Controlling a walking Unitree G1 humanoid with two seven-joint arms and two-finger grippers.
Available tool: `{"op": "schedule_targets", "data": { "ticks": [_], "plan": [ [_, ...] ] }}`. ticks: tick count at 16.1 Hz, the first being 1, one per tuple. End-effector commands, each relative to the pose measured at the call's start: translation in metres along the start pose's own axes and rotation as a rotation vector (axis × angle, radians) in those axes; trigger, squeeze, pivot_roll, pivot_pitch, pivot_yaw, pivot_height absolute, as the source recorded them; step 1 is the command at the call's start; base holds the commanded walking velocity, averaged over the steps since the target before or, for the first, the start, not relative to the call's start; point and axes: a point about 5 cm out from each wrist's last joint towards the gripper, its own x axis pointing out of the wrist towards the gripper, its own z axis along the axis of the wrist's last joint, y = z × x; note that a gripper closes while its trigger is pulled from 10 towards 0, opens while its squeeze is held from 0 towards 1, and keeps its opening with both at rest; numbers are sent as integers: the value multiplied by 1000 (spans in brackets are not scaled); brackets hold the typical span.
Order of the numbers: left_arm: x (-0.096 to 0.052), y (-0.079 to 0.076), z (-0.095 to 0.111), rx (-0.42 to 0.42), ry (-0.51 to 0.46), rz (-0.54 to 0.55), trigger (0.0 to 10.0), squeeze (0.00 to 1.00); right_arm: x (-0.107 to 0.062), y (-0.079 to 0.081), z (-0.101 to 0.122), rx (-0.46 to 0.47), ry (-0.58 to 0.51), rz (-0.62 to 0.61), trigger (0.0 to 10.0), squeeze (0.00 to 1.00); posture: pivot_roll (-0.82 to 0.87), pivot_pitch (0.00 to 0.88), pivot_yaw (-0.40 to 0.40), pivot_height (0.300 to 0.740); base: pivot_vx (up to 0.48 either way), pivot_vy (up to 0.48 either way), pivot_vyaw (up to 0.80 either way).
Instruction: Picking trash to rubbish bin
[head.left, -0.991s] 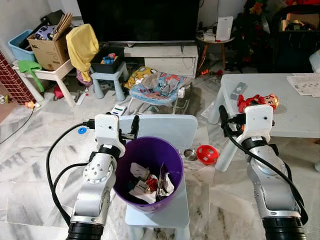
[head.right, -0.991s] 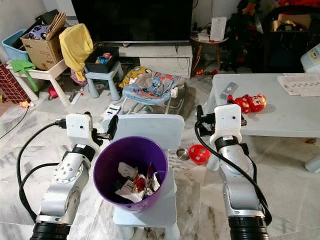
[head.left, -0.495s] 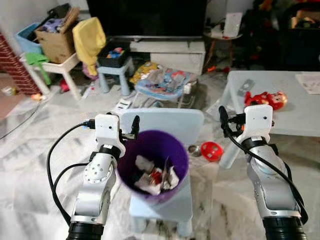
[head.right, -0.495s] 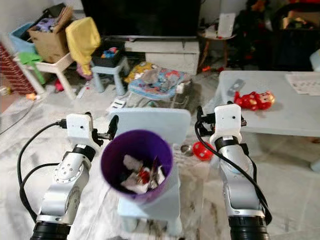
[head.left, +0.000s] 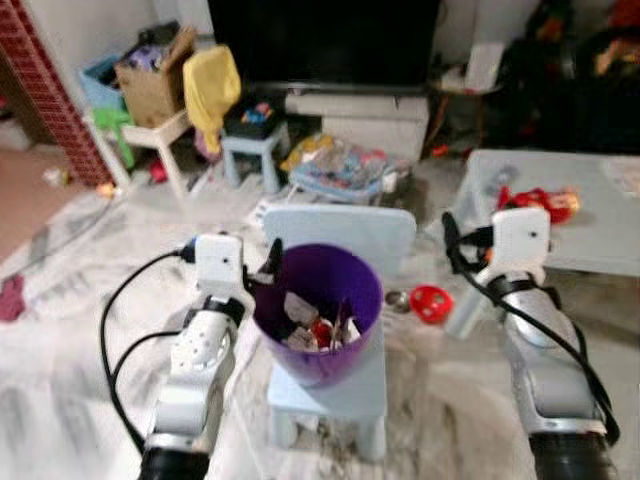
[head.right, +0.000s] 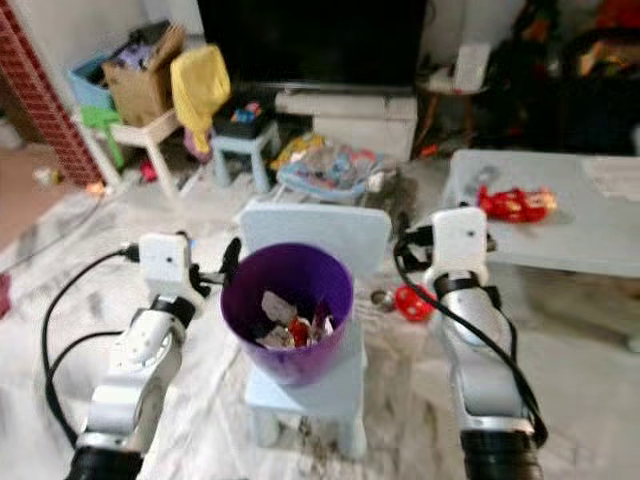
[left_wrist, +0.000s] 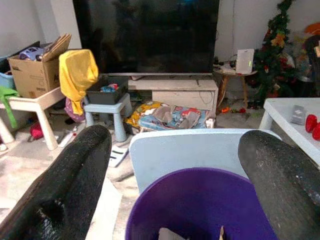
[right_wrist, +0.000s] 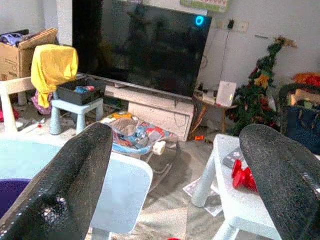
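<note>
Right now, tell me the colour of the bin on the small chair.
Purple bin; it shows best in the left eye view.

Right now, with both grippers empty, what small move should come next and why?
Probably a move back, away from the bin and small chair. The purple bin on the small chair already holds wrappers, and both the left gripper and right gripper are open and empty beside it. The floor around looks too blurred to pick out trash, so the view should settle first.
</note>
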Motion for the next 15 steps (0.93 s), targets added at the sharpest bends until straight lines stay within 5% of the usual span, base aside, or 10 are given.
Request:
{"op": "schedule_targets", "data": {
  "ticks": [1,9,15],
  "plan": [
    [1,0,2,-2,-2,-5,10000,0,1,1,4,4,-13,7,10000,0,-23,16,24,740,-300,0,0],
    [0,-2,0,-7,4,-18,10000,0,1,0,3,-1,-9,7,10000,0,-29,19,24,740,-314,0,0],
    [0,-5,-1,-13,7,-31,10000,0,1,0,2,-6,-4,11,10000,0,-32,21,21,740,-21,0,0]
  ]
}}
